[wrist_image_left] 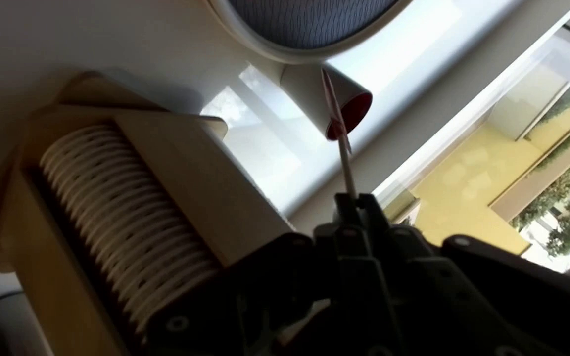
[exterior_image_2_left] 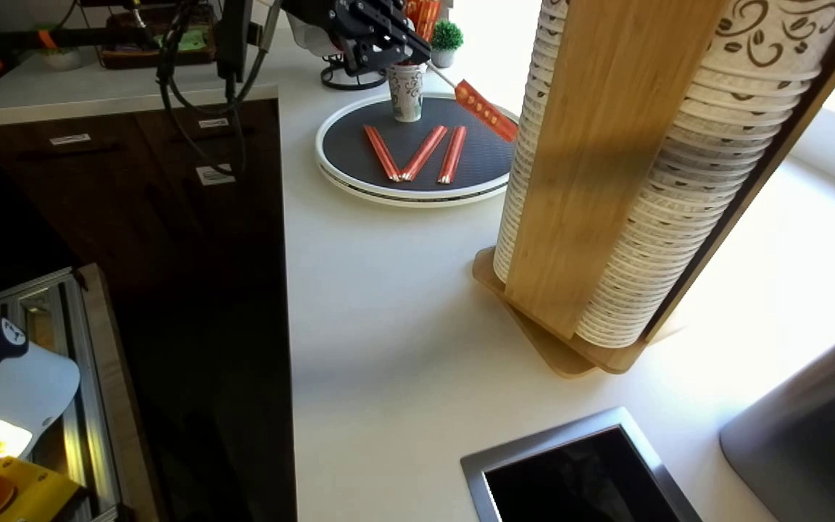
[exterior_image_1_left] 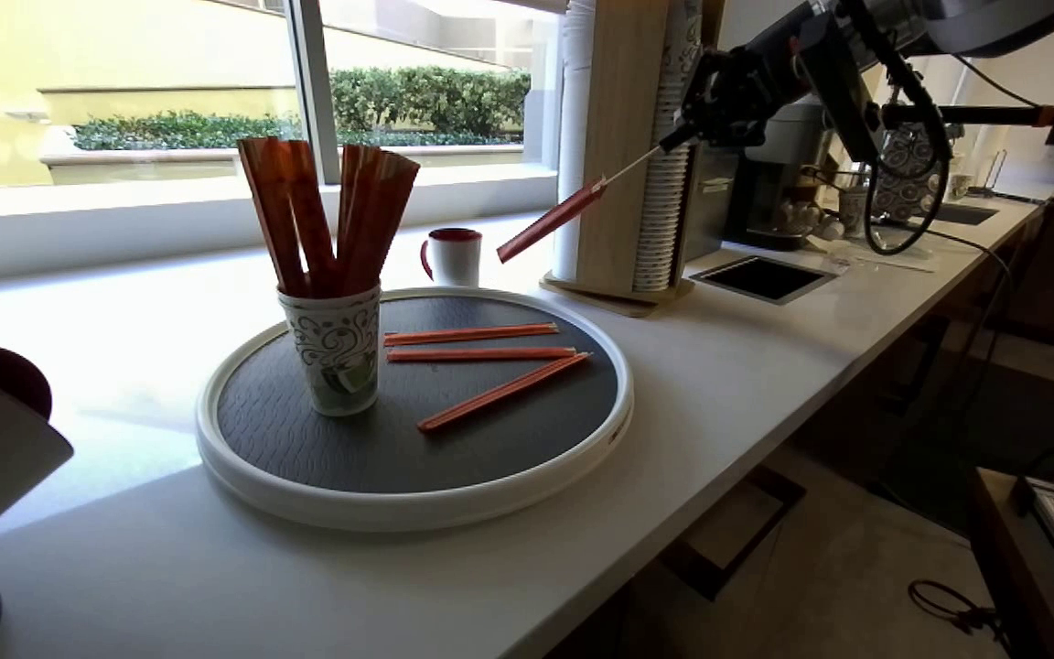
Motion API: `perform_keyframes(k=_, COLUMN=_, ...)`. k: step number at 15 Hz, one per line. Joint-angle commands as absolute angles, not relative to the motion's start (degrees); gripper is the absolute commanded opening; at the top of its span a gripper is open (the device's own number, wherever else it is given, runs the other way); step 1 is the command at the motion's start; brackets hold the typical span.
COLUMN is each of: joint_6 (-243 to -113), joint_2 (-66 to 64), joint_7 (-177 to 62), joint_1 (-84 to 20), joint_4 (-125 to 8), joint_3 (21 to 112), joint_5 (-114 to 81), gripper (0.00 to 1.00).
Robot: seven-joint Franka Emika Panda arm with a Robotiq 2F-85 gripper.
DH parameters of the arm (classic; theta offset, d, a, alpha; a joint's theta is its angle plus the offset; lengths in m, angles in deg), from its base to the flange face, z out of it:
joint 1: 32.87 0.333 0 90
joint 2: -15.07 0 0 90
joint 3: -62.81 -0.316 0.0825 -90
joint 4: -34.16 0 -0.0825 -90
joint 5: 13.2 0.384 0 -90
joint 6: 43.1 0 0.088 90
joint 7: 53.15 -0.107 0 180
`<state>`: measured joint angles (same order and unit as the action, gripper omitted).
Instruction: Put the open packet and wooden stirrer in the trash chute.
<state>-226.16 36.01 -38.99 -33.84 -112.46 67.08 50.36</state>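
My gripper point(exterior_image_1_left: 673, 142) is shut on the end of a thin wooden stirrer point(exterior_image_1_left: 632, 167). The open packet point(exterior_image_1_left: 550, 221), a red-orange paper sleeve, hangs on the stirrer's far end, tilted in the air. In an exterior view the gripper point(exterior_image_2_left: 426, 56), stirrer point(exterior_image_2_left: 441, 75) and packet point(exterior_image_2_left: 486, 111) show above the round tray's side. In the wrist view the gripper fingertips point(wrist_image_left: 356, 199) pinch the stirrer point(wrist_image_left: 347, 170), with the packet point(wrist_image_left: 333, 106) beyond, in front of a mug. The trash chute is a square dark hole with a metal rim point(exterior_image_2_left: 548, 436), also visible in an exterior view point(exterior_image_1_left: 806, 289).
A wooden cup dispenser point(exterior_image_1_left: 614, 146) with stacked paper cups stands between the tray and the chute. The round tray point(exterior_image_1_left: 399, 513) bears three red packets point(exterior_image_1_left: 481, 354) and a patterned cup point(exterior_image_1_left: 339, 357) of packets. A mug point(exterior_image_1_left: 456, 259) stands behind. A grey bin-like object point(exterior_image_2_left: 816, 428) stands beside the chute.
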Motion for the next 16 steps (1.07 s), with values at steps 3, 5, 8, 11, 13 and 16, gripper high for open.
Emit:
perform_keyframes(k=3, joint_6=-230.52, joint_2=39.28, joint_7=-40.62, joint_1=-39.18, joint_4=-116.40, joint_3=63.27, joint_5=50.20, gripper=0.01)
perform_keyframes(k=5, joint_6=-230.61, joint_2=39.48, joint_7=-40.52, joint_1=-40.55, joint_4=-117.35, joint_3=62.66, joint_5=50.71, gripper=0.01)
perform_keyframes(k=8, joint_6=-233.52, joint_2=38.75, joint_7=-39.28, joint_1=-42.39, joint_4=-118.63, joint_3=62.01, joint_5=50.41, gripper=0.01)
perform_keyframes(k=11, joint_6=-235.23, joint_2=39.47, joint_7=-46.60, joint_1=-42.38, joint_4=-120.02, joint_3=63.28, joint_5=42.98, gripper=0.01)
perform_keyframes(k=13, joint_6=-235.35, joint_2=39.21, joint_7=-49.92, joint_1=-42.37, joint_4=-119.97, joint_3=63.63, joint_5=39.31, gripper=0.01)
perform_keyframes(k=16, joint_6=-230.11, joint_2=41.03, joint_7=-53.64, joint_1=-41.23, joint_4=-120.16, joint_3=64.76, joint_5=34.55, gripper=0.01)
